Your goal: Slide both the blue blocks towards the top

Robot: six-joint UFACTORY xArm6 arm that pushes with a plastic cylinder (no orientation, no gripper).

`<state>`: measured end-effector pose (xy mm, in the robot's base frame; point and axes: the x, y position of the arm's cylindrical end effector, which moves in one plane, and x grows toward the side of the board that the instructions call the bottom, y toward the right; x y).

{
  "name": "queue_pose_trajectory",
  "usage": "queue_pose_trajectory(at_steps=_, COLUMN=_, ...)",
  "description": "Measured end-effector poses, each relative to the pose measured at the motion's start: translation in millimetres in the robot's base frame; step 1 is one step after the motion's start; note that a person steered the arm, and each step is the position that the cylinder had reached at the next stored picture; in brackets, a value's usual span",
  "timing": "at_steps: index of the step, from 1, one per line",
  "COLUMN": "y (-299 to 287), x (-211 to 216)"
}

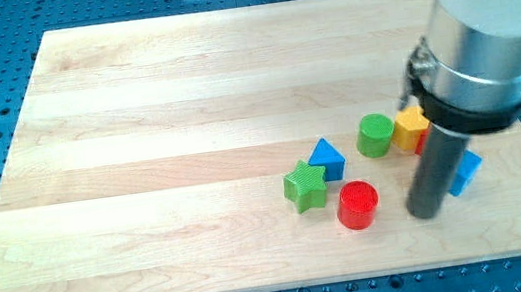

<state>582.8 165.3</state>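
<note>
Your tool, a bare rod that grips nothing, has its tip (427, 213) just left of one blue block (467, 171); the blue triangle (327, 158) lies farther left.

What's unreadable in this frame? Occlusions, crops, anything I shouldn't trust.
- Second blue block, camera view: the rod covers most of it, so its shape is unreadable.
- Yellow block: at most its right edge is hidden by the arm; shape unclear.
- A red sliver beside the yellow block: too little shows to tell what it is.
- My tip: whether it touches the second blue block is unclear.
- Arm: cropped by the view's top and right edges.
</note>
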Motion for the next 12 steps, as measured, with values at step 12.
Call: queue_pose_trajectory(at_steps=12, y=-139, x=-22)
